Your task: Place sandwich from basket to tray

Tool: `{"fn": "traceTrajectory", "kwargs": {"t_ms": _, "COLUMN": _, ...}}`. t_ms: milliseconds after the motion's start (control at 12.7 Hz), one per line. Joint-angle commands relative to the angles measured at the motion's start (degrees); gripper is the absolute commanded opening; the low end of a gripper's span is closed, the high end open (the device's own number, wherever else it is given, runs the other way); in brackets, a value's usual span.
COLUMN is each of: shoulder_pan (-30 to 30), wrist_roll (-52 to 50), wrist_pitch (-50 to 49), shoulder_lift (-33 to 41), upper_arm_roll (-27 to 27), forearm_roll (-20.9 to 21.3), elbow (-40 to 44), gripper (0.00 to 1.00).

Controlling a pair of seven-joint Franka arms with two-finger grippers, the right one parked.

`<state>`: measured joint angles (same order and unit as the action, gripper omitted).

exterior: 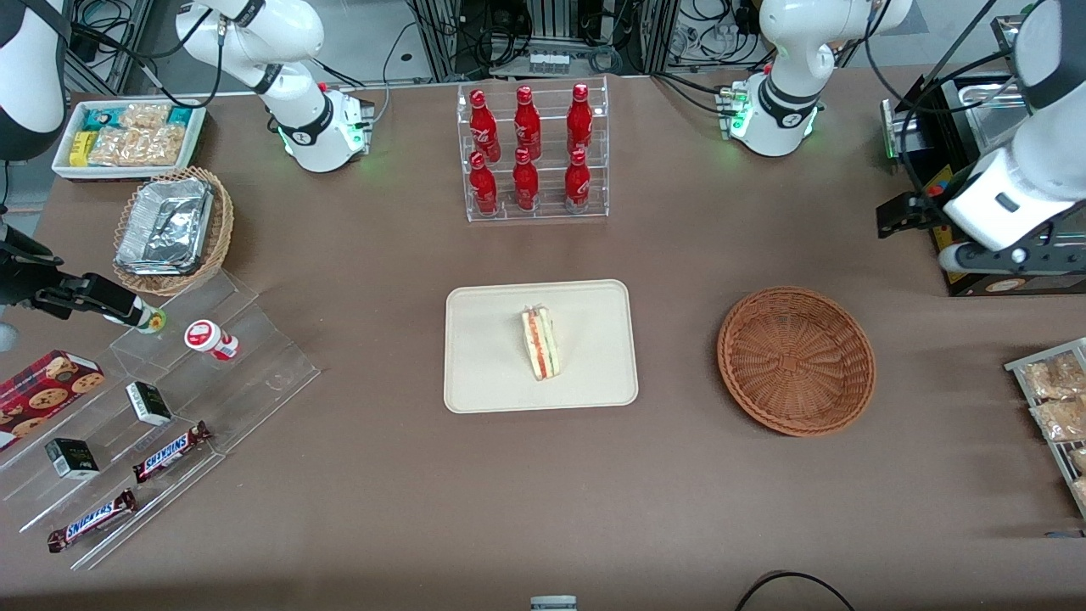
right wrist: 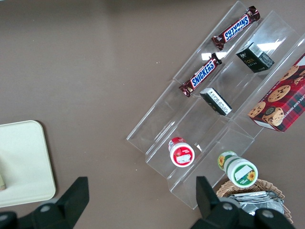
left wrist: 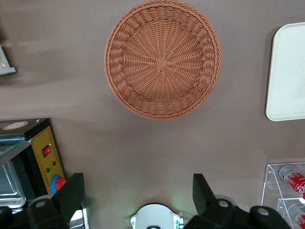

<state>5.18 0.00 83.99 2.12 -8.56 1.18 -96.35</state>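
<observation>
- Nearest the front camera: two Snickers bars [exterior: 131, 484] lying on a clear stepped acrylic display [exterior: 212, 373], alongside two small dark boxes [exterior: 110, 433] and one red-and-white lidded cup [exterior: 209, 338].
- One small triangular sandwich wedge of pale bread [exterior: 540, 343], red, orange and green layers showing along its cut edge, resting on one flat cream-beige rectangular tray [exterior: 484, 373] at mid-table.
- One round reddish-brown woven wicker basket [exterior: 796, 360] beside the tray, toward the working arm's end, apart from it; nothing inside.
- Six red bottles [exterior: 528, 148] standing upright in one clear acrylic rack [exterior: 534, 212], farther from the front camera than the tray.
- One lighter tan wicker basket [exterior: 216, 233] holding one foil container [exterior: 165, 225], toward the parked arm's end.
- Left gripper [left wrist: 138, 193] raised well above the table, close to a black appliance with a yellow panel [left wrist: 45, 155]; fingers [left wrist: 71, 193] spread wide, gripping nothing, touching nothing.
</observation>
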Motion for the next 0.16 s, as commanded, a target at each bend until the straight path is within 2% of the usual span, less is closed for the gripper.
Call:
{"fn": "traceTrajectory", "kwargs": {"t_ms": 0, "shoulder_pan": -0.08, "wrist_roll": 0.88, "wrist_pitch": -2.51, "shoulder_lift": 0.78, "upper_arm_roll": 0.47, "forearm_roll": -0.65, "elbow": 1.95, "gripper": 1.00}}
{"fn": "traceTrajectory", "kwargs": {"t_ms": 79, "shoulder_pan": -0.08, "wrist_roll": 0.88, "wrist_pitch": -2.69, "shoulder_lift": 0.87, "upper_arm_roll": 1.00, "forearm_roll": -0.56, "elbow": 1.95, "gripper": 1.00}}
